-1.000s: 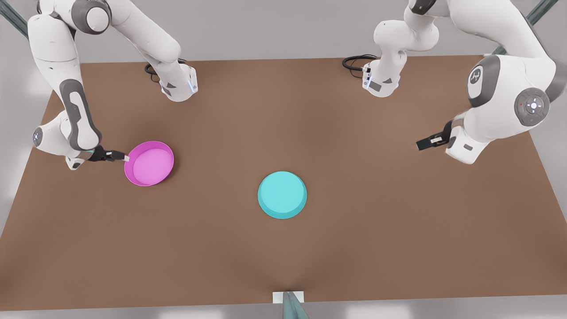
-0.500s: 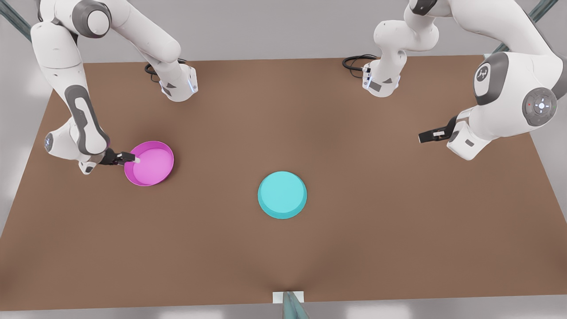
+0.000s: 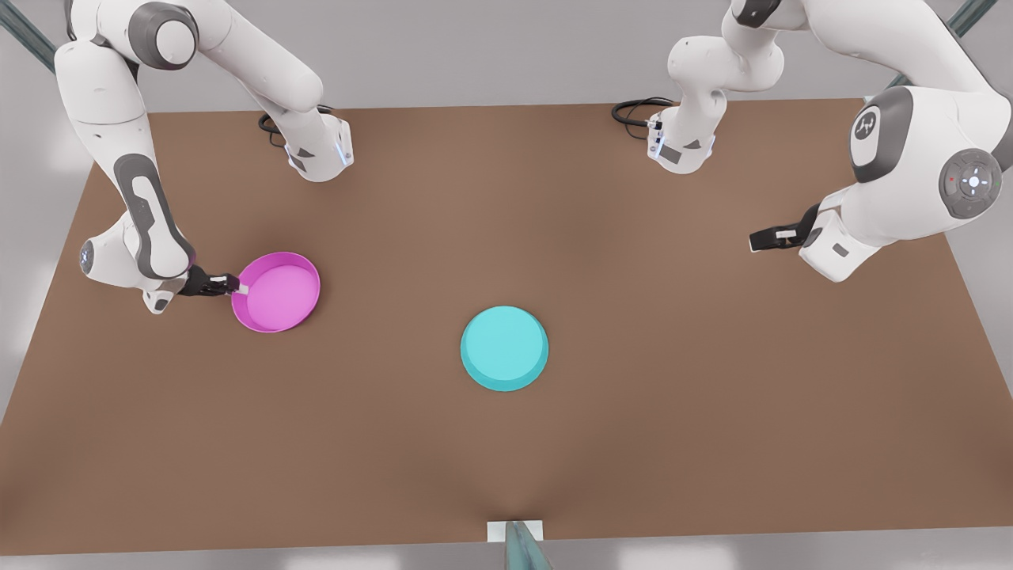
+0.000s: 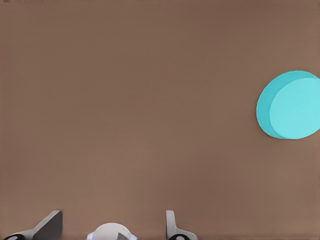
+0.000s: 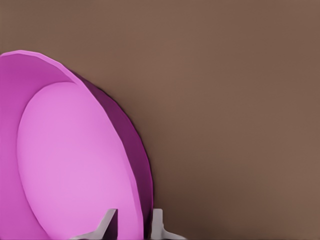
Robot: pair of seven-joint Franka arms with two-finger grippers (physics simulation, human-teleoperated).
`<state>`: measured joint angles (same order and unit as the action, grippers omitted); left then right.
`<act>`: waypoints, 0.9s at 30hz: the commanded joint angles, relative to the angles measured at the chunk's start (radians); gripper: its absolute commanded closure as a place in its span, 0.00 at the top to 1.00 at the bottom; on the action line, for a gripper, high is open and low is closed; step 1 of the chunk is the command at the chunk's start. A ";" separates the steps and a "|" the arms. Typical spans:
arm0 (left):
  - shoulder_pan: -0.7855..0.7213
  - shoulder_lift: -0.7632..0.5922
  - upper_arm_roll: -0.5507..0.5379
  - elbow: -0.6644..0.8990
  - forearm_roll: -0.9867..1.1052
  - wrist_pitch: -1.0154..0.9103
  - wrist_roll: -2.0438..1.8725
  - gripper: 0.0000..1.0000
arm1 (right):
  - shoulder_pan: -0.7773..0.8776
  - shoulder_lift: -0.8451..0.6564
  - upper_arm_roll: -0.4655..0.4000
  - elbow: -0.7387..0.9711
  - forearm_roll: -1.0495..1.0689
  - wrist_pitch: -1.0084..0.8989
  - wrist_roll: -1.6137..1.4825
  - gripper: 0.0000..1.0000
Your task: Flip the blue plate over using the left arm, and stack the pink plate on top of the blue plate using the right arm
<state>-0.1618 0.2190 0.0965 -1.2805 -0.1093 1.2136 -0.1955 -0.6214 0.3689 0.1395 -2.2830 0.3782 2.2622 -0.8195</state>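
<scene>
On the near middle of the counter [image 3: 712, 443] the blue plate [image 3: 504, 348] lies rim down, flat underside up, untouched by either arm. Farther back at the front view's left, the right tool [image 3: 235, 285] pinches the rim of the pink plate [image 3: 277, 293], one finger inside the wall, one outside. To do the carry well, I judge it should lift straight, hold the dish level, and centre it over the blue one before letting go. Far at the front view's right, the left tool [image 3: 764, 240] waits above the counter with fingers spread wide and holding nothing.
</scene>
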 commanded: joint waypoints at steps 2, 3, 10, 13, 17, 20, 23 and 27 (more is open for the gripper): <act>0.001 -0.001 0.000 0.001 0.000 0.000 0.044 1.00 | 0.000 0.007 0.000 0.005 0.001 -0.004 -0.035 0.42; 0.001 -0.001 0.000 0.001 0.000 0.000 0.044 1.00 | 0.002 0.008 0.000 0.005 0.002 -0.004 -0.032 0.42; -0.001 -0.001 0.000 0.001 0.000 -0.002 0.042 1.00 | 0.003 0.015 0.002 0.007 0.001 -0.003 -0.027 0.29; -0.001 -0.007 0.000 0.001 0.000 -0.003 0.041 1.00 | 0.002 0.015 0.000 0.007 0.001 -0.004 -0.029 0.21; -0.001 -0.010 0.000 0.001 0.000 -0.019 0.039 1.00 | 0.003 -0.001 0.005 0.013 0.002 -0.032 -0.027 0.21; 0.001 -0.003 0.022 0.072 0.003 -0.085 0.036 1.00 | 0.002 -0.013 0.022 0.053 0.016 -0.110 -0.024 0.21; 0.001 -0.009 0.022 0.072 -0.006 -0.118 0.051 1.00 | 0.003 -0.027 0.086 0.097 0.061 -0.184 0.016 0.21; 0.001 0.000 0.028 0.073 -0.026 -0.111 0.088 1.00 | 0.104 -0.027 0.166 0.139 0.209 -0.210 0.154 0.21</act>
<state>-0.1595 0.2201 0.1213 -1.2083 -0.1263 1.1248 -0.1550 -0.5374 0.3413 0.2951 -2.1522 0.5099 2.1098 -0.8128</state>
